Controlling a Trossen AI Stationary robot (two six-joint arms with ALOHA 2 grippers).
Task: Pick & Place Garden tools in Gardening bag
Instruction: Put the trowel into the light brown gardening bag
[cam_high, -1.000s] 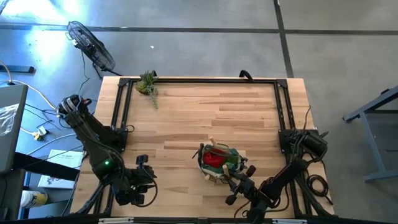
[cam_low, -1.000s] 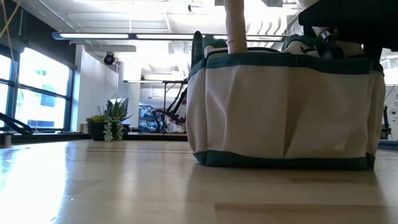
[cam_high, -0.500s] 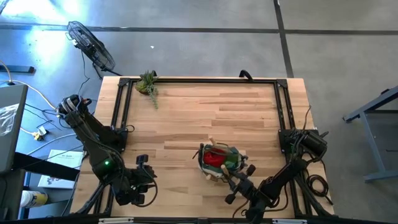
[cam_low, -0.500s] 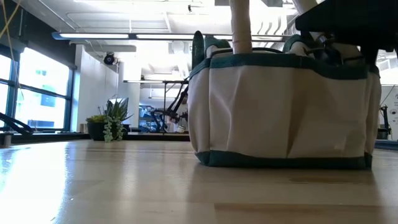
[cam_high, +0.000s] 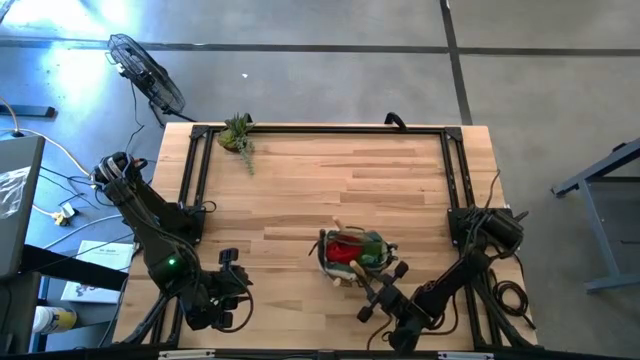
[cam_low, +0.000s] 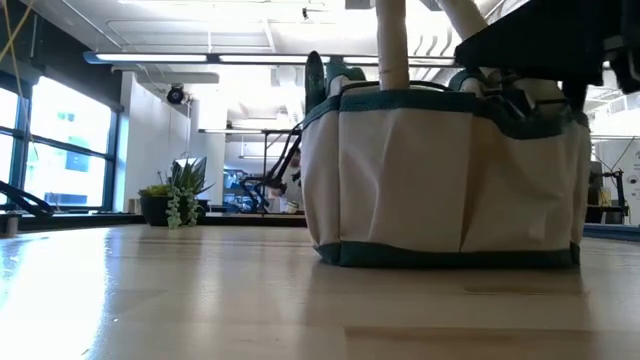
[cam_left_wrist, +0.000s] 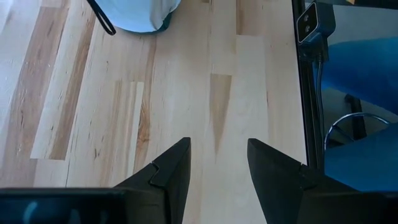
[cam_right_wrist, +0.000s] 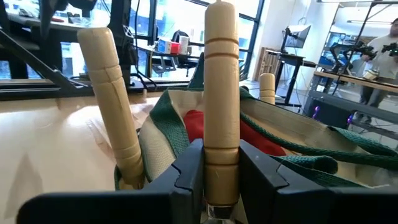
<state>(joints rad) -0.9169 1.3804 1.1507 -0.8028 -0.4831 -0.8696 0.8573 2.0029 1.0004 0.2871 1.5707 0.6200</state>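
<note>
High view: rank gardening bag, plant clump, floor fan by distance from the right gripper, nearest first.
From the right gripper, at the table's near edge:
1. Gardening bag, right beside it, near-centre.
2. Plant clump, far-left table corner.
3. Floor fan, off the table, beyond that corner.

Robotics lab: concrete floor (cam_high: 330, 70), workstation desks (cam_right_wrist: 298, 62)

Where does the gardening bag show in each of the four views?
High view: the bag sits near the table's front edge, right of centre, right gripper at its rim.
Low view: bag fills centre to right.
Left wrist view: only its pale corner at the top edge.
Right wrist view: bag directly ahead, behind the gripped wooden handle.
Shared landmark: the plant, also far left in the low view.
</note>
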